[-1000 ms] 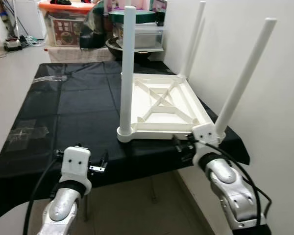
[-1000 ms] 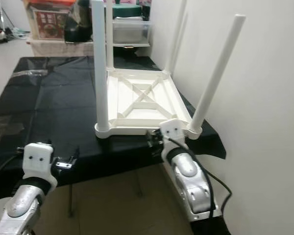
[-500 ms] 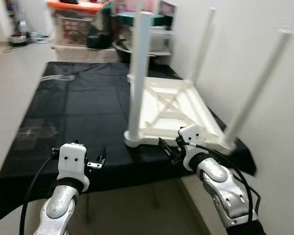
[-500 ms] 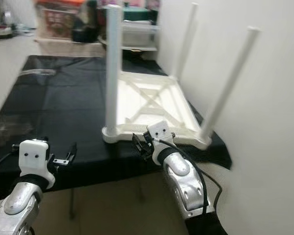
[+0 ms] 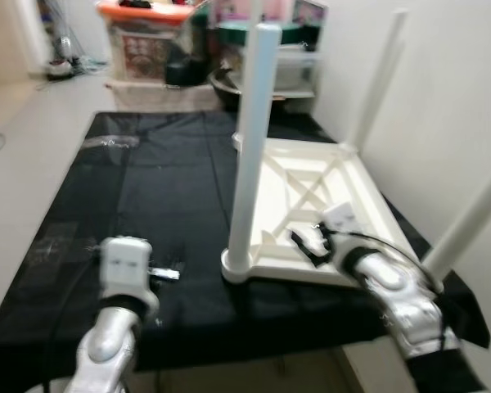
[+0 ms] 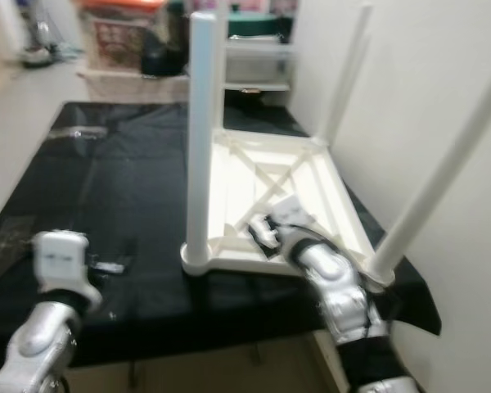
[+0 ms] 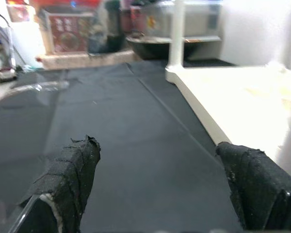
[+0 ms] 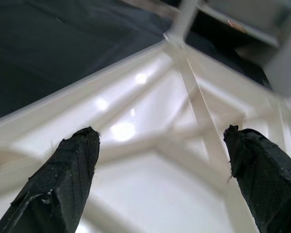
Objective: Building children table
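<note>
Forward over the upturned children's table my right end effector has moved, fingers spread; my left end effector hovers spread above the black-draped table.

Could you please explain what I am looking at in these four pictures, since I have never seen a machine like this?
This is a humanoid robot with two silver arms, each ending in a gripper of two long black fingers. The two wide pictures come from a stereo camera on its head, looking down at a table under a black cloth. On the cloth lies a white children's table, upside down, its legs pointing up. The other two pictures come from cameras on the wrists, looking along each gripper's fingers. The right gripper hangs open over the ribbed underside of the white table, holding nothing. The left gripper hovers open above the cloth, beside the white table, also empty. Storage boxes stand behind, blurred.
</note>
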Robot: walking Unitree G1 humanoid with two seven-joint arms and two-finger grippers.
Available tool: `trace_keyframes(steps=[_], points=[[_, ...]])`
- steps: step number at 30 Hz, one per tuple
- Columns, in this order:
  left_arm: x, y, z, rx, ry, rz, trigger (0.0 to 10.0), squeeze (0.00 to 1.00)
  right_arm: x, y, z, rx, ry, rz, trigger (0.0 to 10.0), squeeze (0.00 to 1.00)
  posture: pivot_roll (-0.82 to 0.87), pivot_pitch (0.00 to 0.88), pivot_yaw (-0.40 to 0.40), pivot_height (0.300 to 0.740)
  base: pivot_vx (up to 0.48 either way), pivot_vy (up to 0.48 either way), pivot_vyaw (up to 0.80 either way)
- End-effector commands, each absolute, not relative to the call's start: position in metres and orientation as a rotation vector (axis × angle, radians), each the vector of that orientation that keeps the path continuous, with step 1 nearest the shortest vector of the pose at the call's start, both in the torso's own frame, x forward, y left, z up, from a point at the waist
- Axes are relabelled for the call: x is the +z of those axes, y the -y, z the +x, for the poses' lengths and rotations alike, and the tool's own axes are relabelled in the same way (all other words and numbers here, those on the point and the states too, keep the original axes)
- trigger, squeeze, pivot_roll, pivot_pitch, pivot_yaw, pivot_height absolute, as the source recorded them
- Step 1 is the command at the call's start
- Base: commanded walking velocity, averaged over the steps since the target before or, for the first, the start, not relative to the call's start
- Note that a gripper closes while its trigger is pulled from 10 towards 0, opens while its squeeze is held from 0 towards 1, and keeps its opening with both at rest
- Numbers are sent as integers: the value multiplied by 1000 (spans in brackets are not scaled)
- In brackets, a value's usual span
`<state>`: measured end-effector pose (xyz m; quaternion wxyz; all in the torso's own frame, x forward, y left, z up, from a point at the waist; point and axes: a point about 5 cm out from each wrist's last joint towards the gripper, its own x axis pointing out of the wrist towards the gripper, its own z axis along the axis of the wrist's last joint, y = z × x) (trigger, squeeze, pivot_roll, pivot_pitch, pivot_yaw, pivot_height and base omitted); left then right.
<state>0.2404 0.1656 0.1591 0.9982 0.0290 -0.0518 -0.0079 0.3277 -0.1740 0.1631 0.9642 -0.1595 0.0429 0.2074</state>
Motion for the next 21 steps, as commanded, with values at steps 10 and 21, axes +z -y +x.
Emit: trace_keyframes(steps=[10, 21], points=[[155, -163, 240, -43, 80, 84, 10000, 0, 181, 191, 317, 867, -164, -369, 10000, 0, 126, 0, -157, 740, 0, 0, 0], [154, -165, 239, -35, 80, 86, 10000, 0, 169, 205, 309, 1057, -299, -440, 10000, 0, 122, 0, -163, 740, 0, 0, 0]])
